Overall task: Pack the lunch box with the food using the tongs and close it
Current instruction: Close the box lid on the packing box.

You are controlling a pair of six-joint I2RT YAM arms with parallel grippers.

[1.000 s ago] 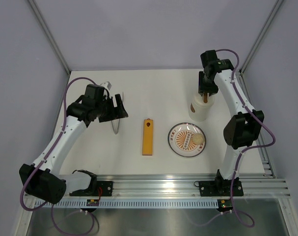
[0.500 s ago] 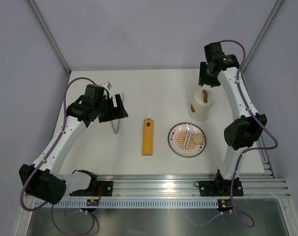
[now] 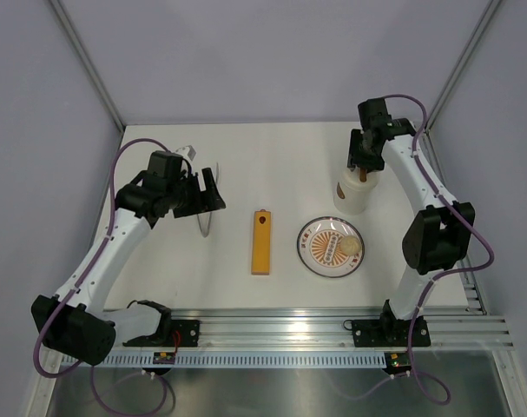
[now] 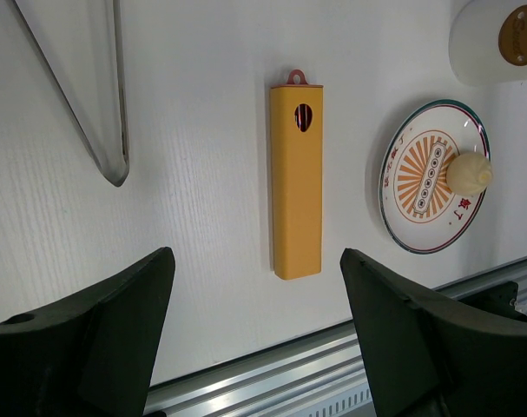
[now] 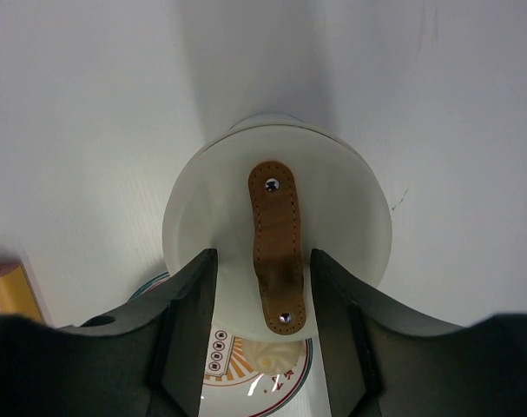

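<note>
The lunch box [image 3: 356,193] is a tall white tub at the right, its lid on, with a brown strap [image 5: 277,243] across the top. My right gripper [image 3: 365,158] hangs just over the lid, open, one finger on each side of the strap [image 5: 265,287] with a gap at each. One piece of food, a pale beige ball [image 3: 347,248], lies on the patterned plate [image 3: 319,252]. The grey tongs [image 3: 207,222] lie on the table at the left. My left gripper [image 3: 202,193] hovers beside them, open and empty [image 4: 257,339].
A long flat orange bar [image 3: 260,241] lies between the tongs and the plate. The aluminium rail [image 3: 332,326] runs along the near edge. Enclosure walls close off the back and both sides.
The right gripper drew back from the lunch box lid towards the far wall, then came back over the strap, slightly wider. The left arm has stayed put.
</note>
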